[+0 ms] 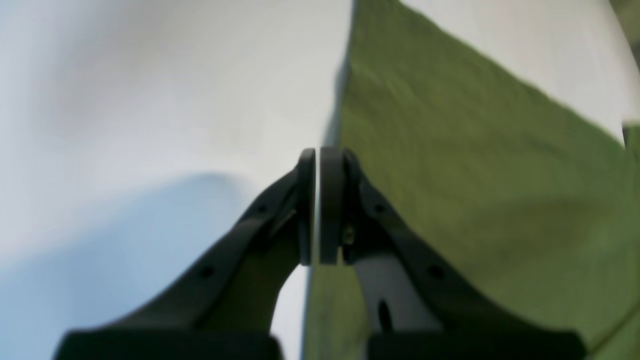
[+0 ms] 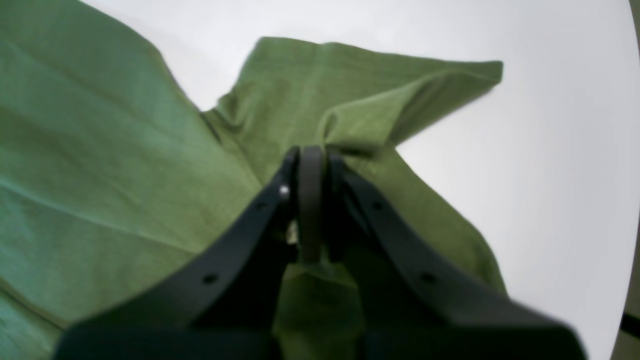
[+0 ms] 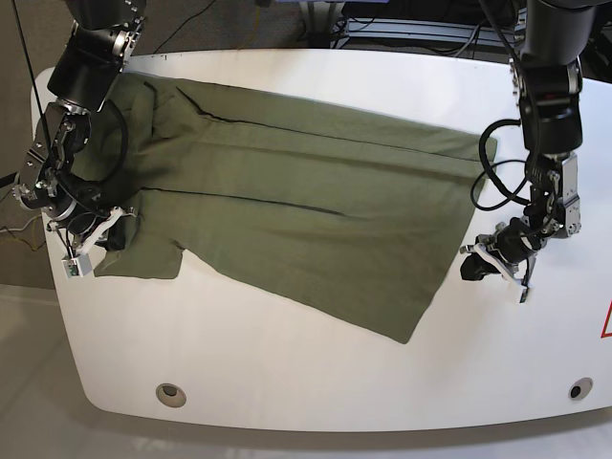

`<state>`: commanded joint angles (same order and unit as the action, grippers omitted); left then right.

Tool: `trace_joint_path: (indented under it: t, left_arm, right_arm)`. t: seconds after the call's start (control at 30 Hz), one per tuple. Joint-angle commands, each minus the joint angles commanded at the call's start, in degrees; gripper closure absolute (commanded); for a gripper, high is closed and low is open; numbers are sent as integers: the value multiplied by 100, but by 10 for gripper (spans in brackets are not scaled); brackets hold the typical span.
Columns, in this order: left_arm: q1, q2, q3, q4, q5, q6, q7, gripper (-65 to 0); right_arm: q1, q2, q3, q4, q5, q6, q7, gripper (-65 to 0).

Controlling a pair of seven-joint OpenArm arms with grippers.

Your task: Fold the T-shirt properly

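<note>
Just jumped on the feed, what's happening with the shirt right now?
A two-arm robot is working on folding an olive-green T-shirt, which lies spread across the white table and is not yet folded. The right gripper is shut on the fabric at a sleeve, bunching it up there. The left gripper sits at the shirt's opposite edge with its jaws nearly together; the wrist view shows only table through the slit, so it doesn't seem to hold cloth.

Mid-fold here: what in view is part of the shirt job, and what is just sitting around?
Part of the job:
T-shirt
right gripper, jaws shut on a sleeve
left gripper, jaws shut beside the shirt's edge

Just around:
white table
cables behind the table
</note>
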<state>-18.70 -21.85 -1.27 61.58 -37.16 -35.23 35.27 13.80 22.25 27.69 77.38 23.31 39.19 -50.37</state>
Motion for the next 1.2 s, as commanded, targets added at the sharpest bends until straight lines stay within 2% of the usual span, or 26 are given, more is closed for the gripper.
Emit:
trace_joint_path:
  t: [0.13,0.27,0.33,0.47,0.53,0.73,0.87,1.0,1.2]
  left_arm:
    - [39,13,95,239,45,-6,137,0]
    - [-155,43,132,-42,123,-6,-15,0]
    - [-240,-43,132,-253,215,-36,-418,-225]
    - [-317,-45,184,-483,296,-3,-1078,-379]
    - [-351,-52,198,-596,354,37,-1342,-406]
    - [-502,-63,234,-1136,671,98,-1734,-341]
    - [-617,-47,254,-1473,696,111,-1783,-335]
    - [-768,-31,283,-1891,674,127,-1878,-353]
    - [-1109,-91,275,-2859,497,156,-2017,-429]
  right_arm:
    - [-9,2,8,3,-17,5,11,0]
    - [-18,5,11,7,-25,13,16,0]
    - [-16,8,-1,-10,-10,22,-15,0]
    - [-26,3,-10,-5,1,22,-32,0]
    - [-35,-4,-15,6,8,20,-40,0]
    - [-14,-11,20,3,0,6,-47,0]
    - [-25,-15,23,-10,-4,1,-59,0]
    - [-35,-13,15,-17,-4,-3,-68,0]
    - [-75,-14,-4,2,-27,-21,-64,0]
